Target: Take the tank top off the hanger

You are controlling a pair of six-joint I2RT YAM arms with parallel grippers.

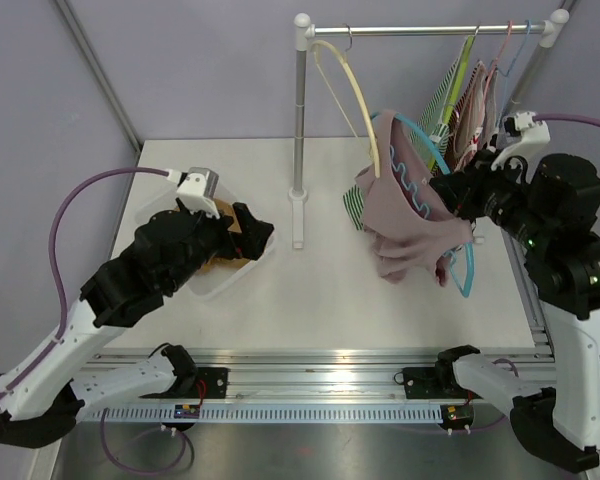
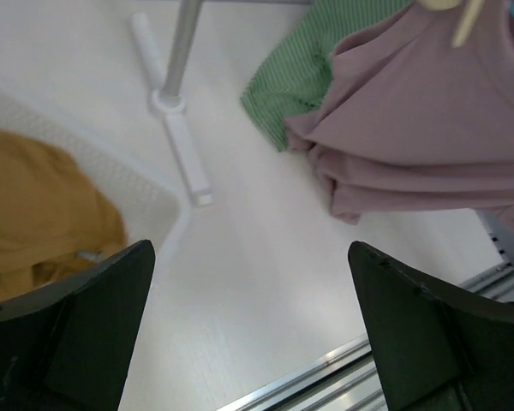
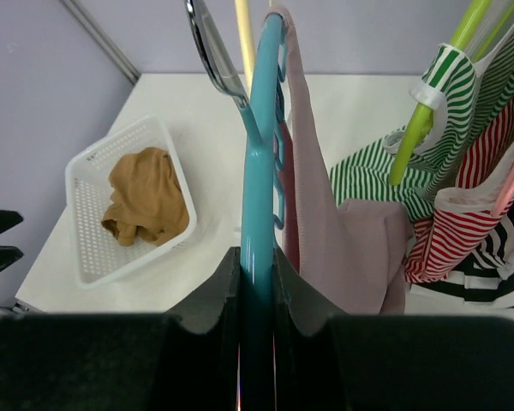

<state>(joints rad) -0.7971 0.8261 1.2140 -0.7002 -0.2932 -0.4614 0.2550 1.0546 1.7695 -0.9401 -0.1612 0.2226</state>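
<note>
The right hand (image 3: pixel 257 278) was clenched on the blue hanger (image 3: pixel 259 154), holding it above the right side of the worktop (image 1: pixel 310 295). The mauve tank top (image 1: pixel 405 215) hung bunched on it. The left hand (image 2: pixel 253 334) hovered released over the basket (image 1: pixel 225 285) at left. This looked like mid-removal: next, the left hand would need to cross right, pinch the fabric and draw it off.

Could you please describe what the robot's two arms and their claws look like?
The left arm and right arm match: white lower links with bulky black joints above. Each wrist carries a small white camera housing trailing a purple cable. The left claw and right claw have matte black, wedge-shaped fingers. A tiny green light glows on the right arm.
</note>
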